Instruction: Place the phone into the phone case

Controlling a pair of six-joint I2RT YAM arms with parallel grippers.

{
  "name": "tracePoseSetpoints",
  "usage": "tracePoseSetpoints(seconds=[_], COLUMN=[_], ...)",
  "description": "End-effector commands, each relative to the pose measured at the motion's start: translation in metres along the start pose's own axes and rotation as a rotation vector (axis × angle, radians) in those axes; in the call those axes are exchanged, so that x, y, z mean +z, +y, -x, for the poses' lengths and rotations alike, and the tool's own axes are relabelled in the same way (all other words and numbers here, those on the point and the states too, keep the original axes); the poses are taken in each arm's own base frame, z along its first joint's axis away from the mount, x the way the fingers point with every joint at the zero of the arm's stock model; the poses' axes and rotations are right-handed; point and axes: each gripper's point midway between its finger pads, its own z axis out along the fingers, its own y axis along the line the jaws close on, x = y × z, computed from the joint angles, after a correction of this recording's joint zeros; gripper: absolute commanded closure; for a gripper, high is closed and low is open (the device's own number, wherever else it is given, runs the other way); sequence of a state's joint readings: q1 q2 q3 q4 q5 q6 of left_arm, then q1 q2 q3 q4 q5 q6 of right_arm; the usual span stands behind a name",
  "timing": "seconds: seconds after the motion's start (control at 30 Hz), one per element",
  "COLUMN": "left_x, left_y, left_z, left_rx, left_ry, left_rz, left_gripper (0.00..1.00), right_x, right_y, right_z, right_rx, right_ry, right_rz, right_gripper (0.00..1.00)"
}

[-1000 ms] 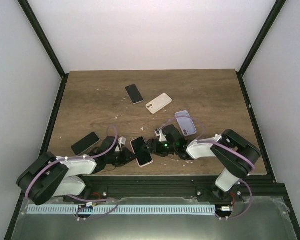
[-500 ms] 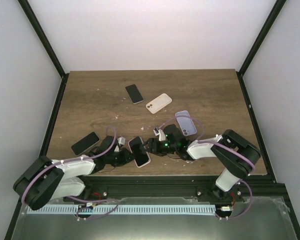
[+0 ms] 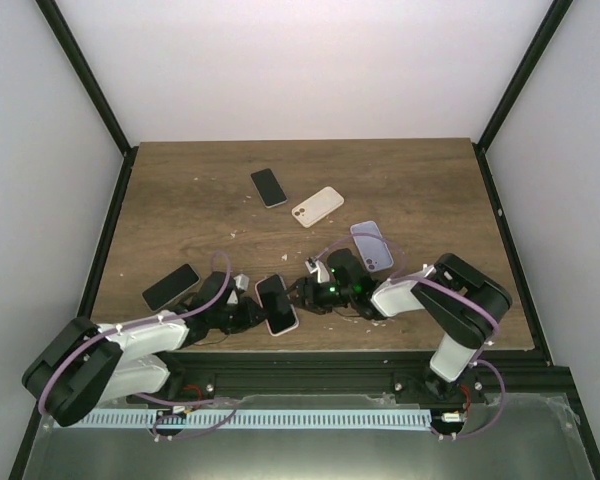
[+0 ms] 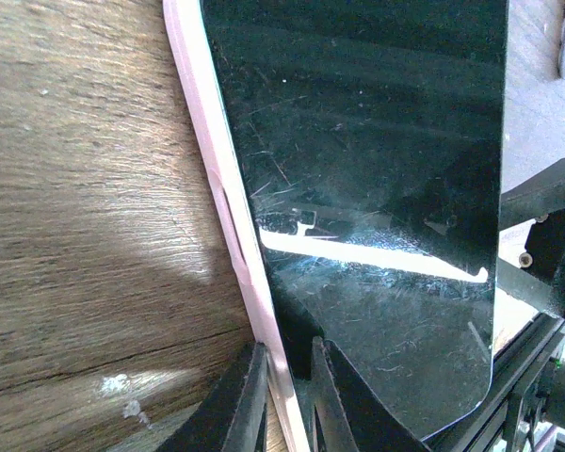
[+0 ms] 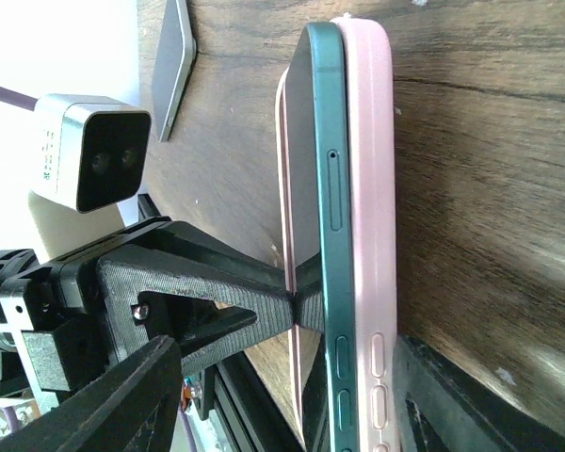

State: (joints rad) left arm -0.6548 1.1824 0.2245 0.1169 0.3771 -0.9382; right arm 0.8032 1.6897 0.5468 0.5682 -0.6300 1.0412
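A dark-screened phone (image 3: 272, 297) with a green edge (image 5: 325, 188) lies on the pink phone case (image 3: 283, 325) near the table's front edge. In the right wrist view the pink case (image 5: 372, 188) sits against the phone's side. My left gripper (image 3: 250, 312) is shut on the case's long wall (image 4: 217, 188), one finger on each side of it, next to the phone's screen (image 4: 377, 141). My right gripper (image 3: 302, 293) is open. Its fingers (image 5: 122, 405) straddle the long side of the phone and case with a wide gap.
A black phone (image 3: 268, 187) and a cream case (image 3: 317, 207) lie mid-table. A lavender case (image 3: 371, 245) lies behind the right arm. Another black phone (image 3: 170, 286) lies at the left. The table's front edge (image 3: 330, 345) is just below both grippers.
The phone and pink case have shifted slightly left with both grippers. The left arm's elbow has dropped toward the lower left.
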Motion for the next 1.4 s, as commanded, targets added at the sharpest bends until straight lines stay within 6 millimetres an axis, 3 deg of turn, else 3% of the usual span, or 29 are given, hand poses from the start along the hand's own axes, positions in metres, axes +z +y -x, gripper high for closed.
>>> tracePoseSetpoints(seconds=[0.0,0.43,0.73,1.13,1.27,1.37], left_x=[0.002,-0.004,-0.009,-0.010,-0.013,-0.018], left_y=[0.018,0.026,0.023,0.021,0.018,0.008], left_z=[-0.005,-0.008,-0.004,-0.004,-0.004,-0.001], left_rx=[-0.006,0.001,0.010,0.008,0.005,0.004], left_ry=[0.008,0.007,-0.017,-0.018,-0.018,-0.028], left_rz=[0.076,0.112,0.112,0.108,0.099,0.074], left_gripper=[0.85,0.82,0.82,0.81,0.76,0.68], right_x=[0.002,0.001,0.016,0.014,0.013,0.012], right_y=[0.058,0.064,0.025,0.021,0.020,0.024], right_z=[-0.018,-0.024,-0.024,-0.026,-0.025,-0.024], right_rx=[-0.125,-0.124,-0.056,-0.056,-0.057,-0.071], right_ry=[0.113,0.143,0.158,0.149,0.138,0.134], right_rz=[0.183,0.246,0.091,0.086,0.083,0.086], right_gripper=[0.38,0.39,0.40,0.82,0.95,0.99])
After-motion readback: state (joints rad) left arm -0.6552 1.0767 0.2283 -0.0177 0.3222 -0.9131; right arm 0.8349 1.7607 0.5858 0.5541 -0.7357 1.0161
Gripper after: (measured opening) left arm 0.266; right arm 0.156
